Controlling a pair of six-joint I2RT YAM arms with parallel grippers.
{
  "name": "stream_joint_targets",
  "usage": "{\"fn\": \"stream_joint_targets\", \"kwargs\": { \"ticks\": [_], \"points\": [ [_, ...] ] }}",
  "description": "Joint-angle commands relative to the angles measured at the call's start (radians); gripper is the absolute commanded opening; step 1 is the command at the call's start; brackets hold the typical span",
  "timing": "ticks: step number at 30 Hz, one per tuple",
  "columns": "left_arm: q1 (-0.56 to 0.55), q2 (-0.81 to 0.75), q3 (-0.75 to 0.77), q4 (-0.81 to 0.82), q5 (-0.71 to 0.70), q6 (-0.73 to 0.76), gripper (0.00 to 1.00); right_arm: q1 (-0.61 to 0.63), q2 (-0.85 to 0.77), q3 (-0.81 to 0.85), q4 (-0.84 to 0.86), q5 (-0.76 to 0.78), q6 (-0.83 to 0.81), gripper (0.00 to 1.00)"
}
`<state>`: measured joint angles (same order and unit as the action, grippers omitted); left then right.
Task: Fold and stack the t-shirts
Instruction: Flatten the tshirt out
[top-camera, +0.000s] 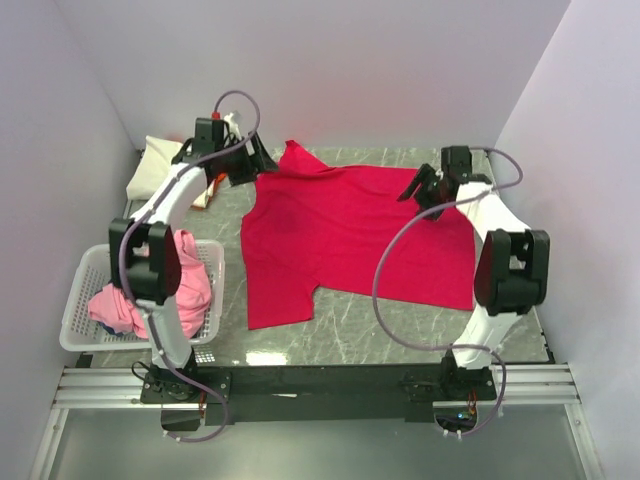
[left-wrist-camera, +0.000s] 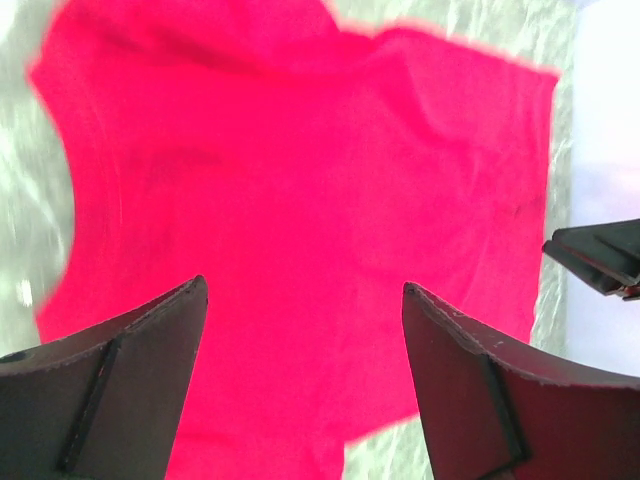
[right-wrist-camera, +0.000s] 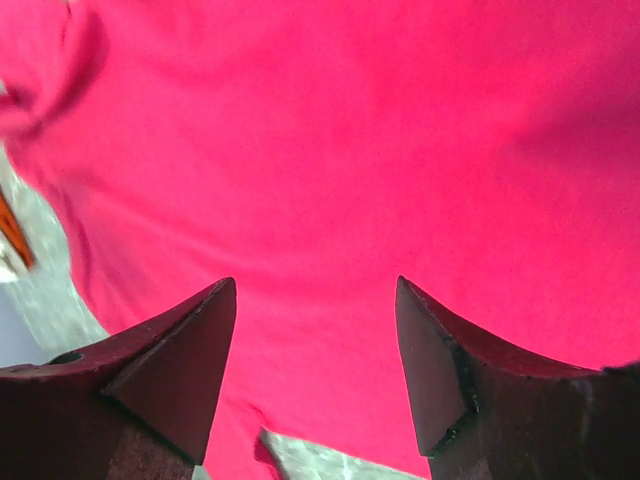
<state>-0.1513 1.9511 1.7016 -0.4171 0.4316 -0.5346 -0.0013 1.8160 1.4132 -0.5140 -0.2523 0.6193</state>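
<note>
Red t-shirt (top-camera: 345, 235) lies spread flat mid-table between the two arms. It is turned sideways: sleeves at far-left and near-left, hem twd the right. Left gripper (top-camera: 255, 162) is above the far sleeve/shoulder, jaws wide apart, nothing between them. Right gripper (top-camera: 415, 188) is over the far hem area, jaws also spread and empty. Both wrist views show only red cloth below the fingers, no contact seen. Judged step: take hold for the first fold, which is not yet begun. To do it well, each gripper should come down on a cloth edge, not mid-panel, and pinch one layer only. The lifts should be timed together so the shirt doesn't skew, and the far edge should go over to the near edge evenly. Some wrinkles near the collar side, prob. worth smoothing first. Risk: the near-left sleeve sticks out and may flop loose under the fold. Pink shirts (top-camera: 190, 280) sit bunched in the white basket (top-camera: 75, 320) at near-left. A cream shirt (top-camera: 155, 165) lies at the far-left corner behind the left arm; can't tell if it is folded. Table (top-camera: 370, 330) is dark marbled stone-look, glossy w/ glare along the near edge, so cloth should slide easily. Pale plain walls close in on three sides, w/ little room beyond the right arm.
</note>
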Motion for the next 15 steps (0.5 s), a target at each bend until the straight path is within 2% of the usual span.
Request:
{"fn": "stream_joint_targets", "kwargs": {
  "ticks": [1,7,15],
  "points": [
    [-0.031,-0.067,-0.176,0.009,-0.045,0.028,0.84,0.03,-0.078,-0.153,0.054,0.011,-0.009,0.71],
    [-0.08,-0.121,-0.345,0.018,-0.083,0.012,0.84,0.034,-0.233,-0.373,0.118,0.045,0.008,0.71],
    [-0.079,-0.087,-0.387,-0.028,-0.2,0.064,0.85,0.034,-0.208,-0.389,0.098,0.102,-0.01,0.71]
  ]
}}
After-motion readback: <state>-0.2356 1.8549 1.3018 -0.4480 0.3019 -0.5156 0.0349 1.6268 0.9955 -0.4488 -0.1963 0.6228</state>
